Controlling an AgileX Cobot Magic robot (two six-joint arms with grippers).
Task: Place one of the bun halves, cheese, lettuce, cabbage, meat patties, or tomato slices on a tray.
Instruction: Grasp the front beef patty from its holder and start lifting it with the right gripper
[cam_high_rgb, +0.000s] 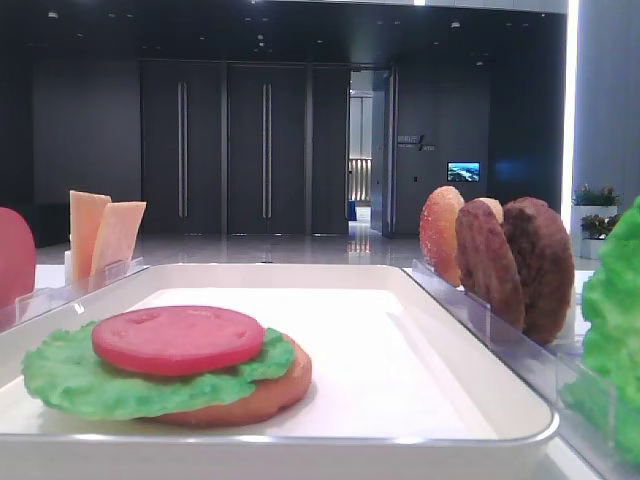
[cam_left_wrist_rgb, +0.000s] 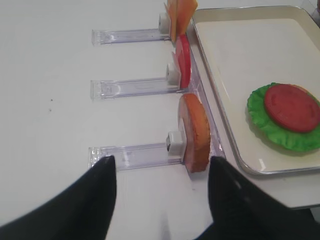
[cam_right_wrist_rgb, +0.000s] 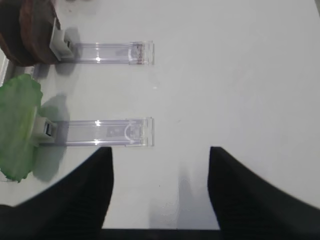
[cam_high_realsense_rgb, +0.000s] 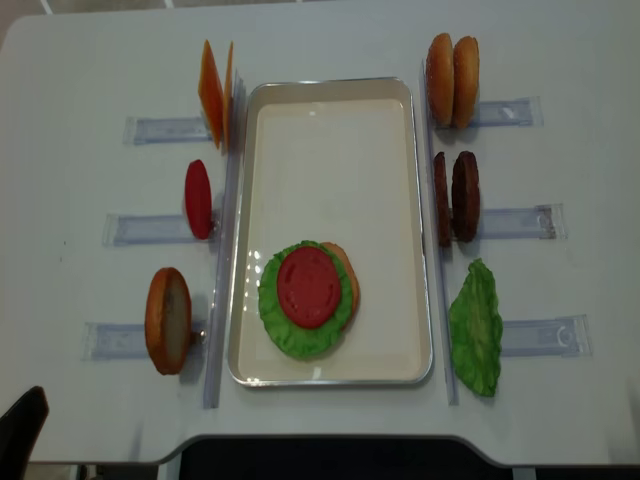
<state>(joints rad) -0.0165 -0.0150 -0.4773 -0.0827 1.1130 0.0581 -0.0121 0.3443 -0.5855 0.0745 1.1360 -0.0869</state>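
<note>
A white tray (cam_high_realsense_rgb: 330, 160) lies mid-table. On it a bun half (cam_high_realsense_rgb: 347, 272) carries lettuce (cam_high_realsense_rgb: 275, 325) and a tomato slice (cam_high_realsense_rgb: 308, 287). Left of the tray, cheese (cam_high_realsense_rgb: 213, 80), a tomato slice (cam_high_realsense_rgb: 198, 198) and a bun half (cam_high_realsense_rgb: 168, 320) stand on edge in racks. On the right stand two bun halves (cam_high_realsense_rgb: 452, 68), meat patties (cam_high_realsense_rgb: 455, 197) and lettuce (cam_high_realsense_rgb: 476, 328). No separate cabbage shows. My left gripper (cam_left_wrist_rgb: 160, 167) is open and empty, high over the table's front left corner. My right gripper (cam_right_wrist_rgb: 160, 157) is open and empty over bare table, right of the lettuce (cam_right_wrist_rgb: 17, 125).
Clear plastic racks (cam_high_realsense_rgb: 520, 335) run outward from both long sides of the tray. The far half of the tray holds nothing. The table's front edge (cam_high_realsense_rgb: 330, 440) lies close behind both grippers. A dark part of the left arm (cam_high_realsense_rgb: 22, 430) shows at the front left corner.
</note>
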